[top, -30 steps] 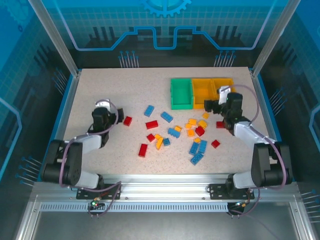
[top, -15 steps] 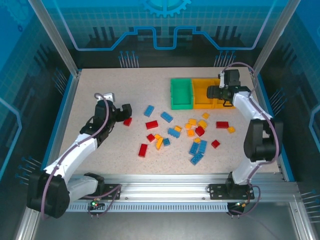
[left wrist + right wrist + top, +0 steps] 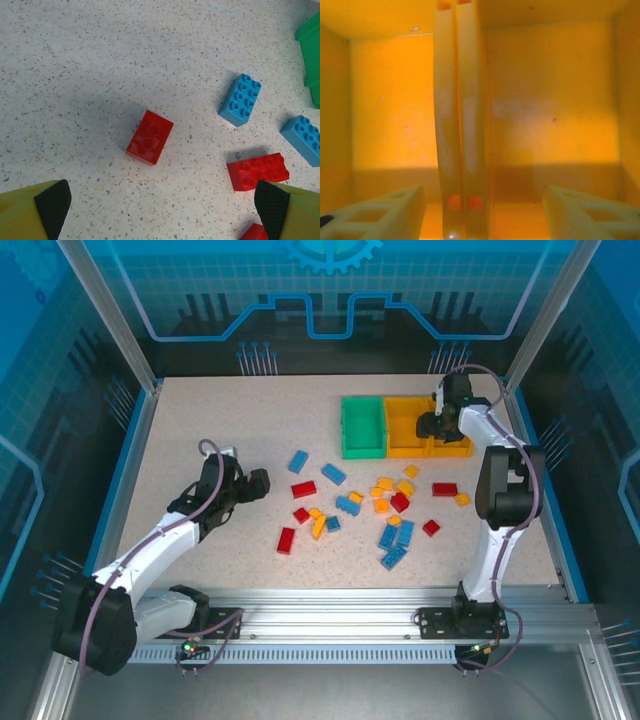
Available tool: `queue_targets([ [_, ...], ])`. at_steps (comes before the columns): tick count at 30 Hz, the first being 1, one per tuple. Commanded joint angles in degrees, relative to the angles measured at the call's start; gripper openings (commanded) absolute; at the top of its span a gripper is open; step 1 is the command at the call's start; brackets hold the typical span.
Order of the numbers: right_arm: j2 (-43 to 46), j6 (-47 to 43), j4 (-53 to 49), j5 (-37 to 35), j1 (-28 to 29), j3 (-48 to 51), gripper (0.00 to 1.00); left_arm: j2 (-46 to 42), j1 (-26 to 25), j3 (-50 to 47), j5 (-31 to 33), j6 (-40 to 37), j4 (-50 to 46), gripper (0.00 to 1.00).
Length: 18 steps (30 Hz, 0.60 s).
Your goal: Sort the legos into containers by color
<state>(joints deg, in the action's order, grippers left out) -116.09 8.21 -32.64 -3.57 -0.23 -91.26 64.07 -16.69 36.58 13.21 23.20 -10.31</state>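
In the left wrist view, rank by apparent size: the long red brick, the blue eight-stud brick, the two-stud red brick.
1. long red brick
2. blue eight-stud brick and two-stud red brick: these look about alike, so I leave them unranked.

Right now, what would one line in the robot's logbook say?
left jaws: open, over small red lego | right jaws: open, above divider between two orange bins | loose legos: on table

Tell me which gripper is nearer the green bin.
Right. The right gripper hangs over the orange bins adjoining the green bin; the left gripper is well off, over a small red brick.
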Motion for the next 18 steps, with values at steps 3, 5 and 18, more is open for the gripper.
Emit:
queue_targets([
  [3, -2.68, -0.59, -3.04, 0.5, 2.7, -2.78, 0.46, 0.51, -0.36, -0.21, 1.26, 2.31, -1.79, 0.99],
  [5, -2.91, -0.29, -3.04, 0.55, 3.68, -2.79, 0.41, 1.31, -0.36, 0.39, 1.94, 2.49, -2.66, 0.99],
  [18, -1.43, 4.51, -0.5, 2.2, 11.84, -1.17, 0.28, 8.78, -0.25, 5.22, 5.37, 2.61, -7.84, 0.99],
])
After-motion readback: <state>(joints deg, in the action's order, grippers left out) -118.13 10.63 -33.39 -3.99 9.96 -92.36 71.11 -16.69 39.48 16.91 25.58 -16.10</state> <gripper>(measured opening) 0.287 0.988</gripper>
